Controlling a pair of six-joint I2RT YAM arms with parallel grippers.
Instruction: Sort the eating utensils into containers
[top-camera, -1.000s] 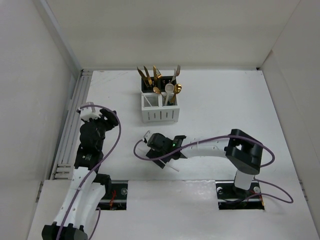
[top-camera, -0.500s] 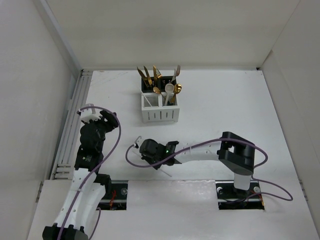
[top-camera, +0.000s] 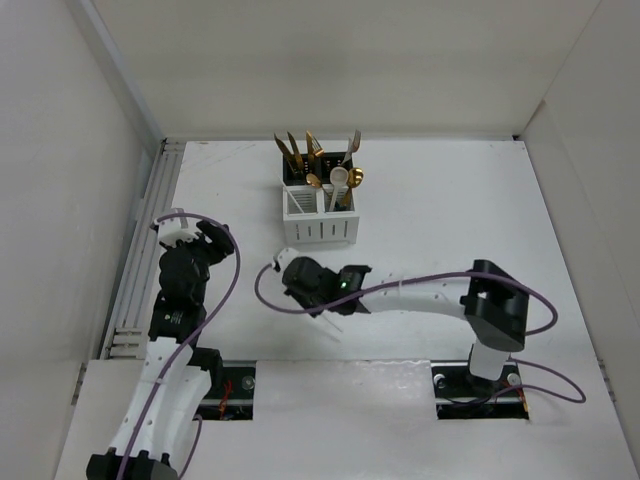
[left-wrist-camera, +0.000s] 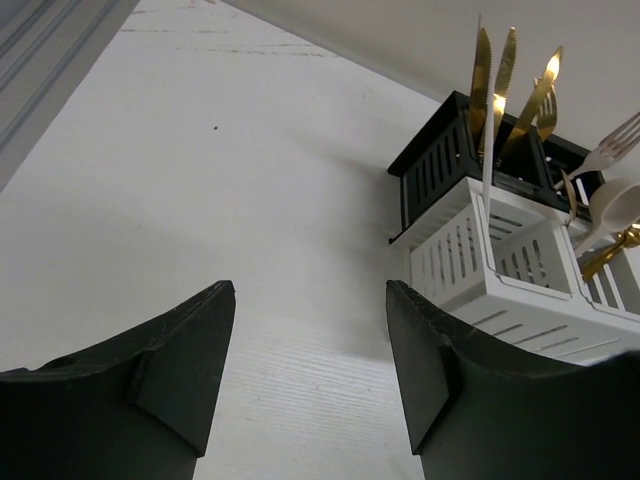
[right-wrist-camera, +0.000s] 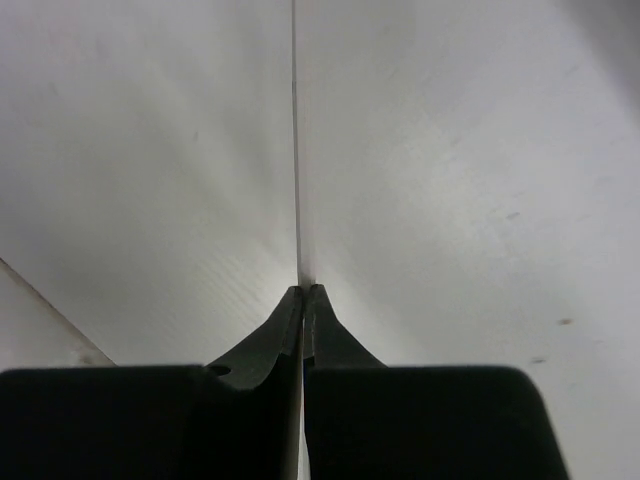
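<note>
My right gripper (right-wrist-camera: 303, 290) is shut on a slim white utensil (right-wrist-camera: 295, 150), seen edge-on as a thin line over the table; its kind cannot be told. From above, this gripper (top-camera: 303, 285) sits mid-table and the white utensil (top-camera: 330, 324) sticks out toward the near side. The white container (top-camera: 320, 228) and the black container (top-camera: 320, 165) stand together at the back, holding several gold utensils (top-camera: 300, 152) and a cream spoon (top-camera: 340, 178). My left gripper (left-wrist-camera: 310, 290) is open and empty, facing the white container (left-wrist-camera: 500, 270) and black container (left-wrist-camera: 440, 165).
A slotted rail (top-camera: 140, 260) runs along the table's left edge beside the left arm. White walls close in the table at the back and sides. The right arm's purple cable (top-camera: 262, 290) loops beside its gripper.
The right gripper has shut on the white utensil, swinging left and then a little toward the containers, lifting it. The left arm has stayed still.
</note>
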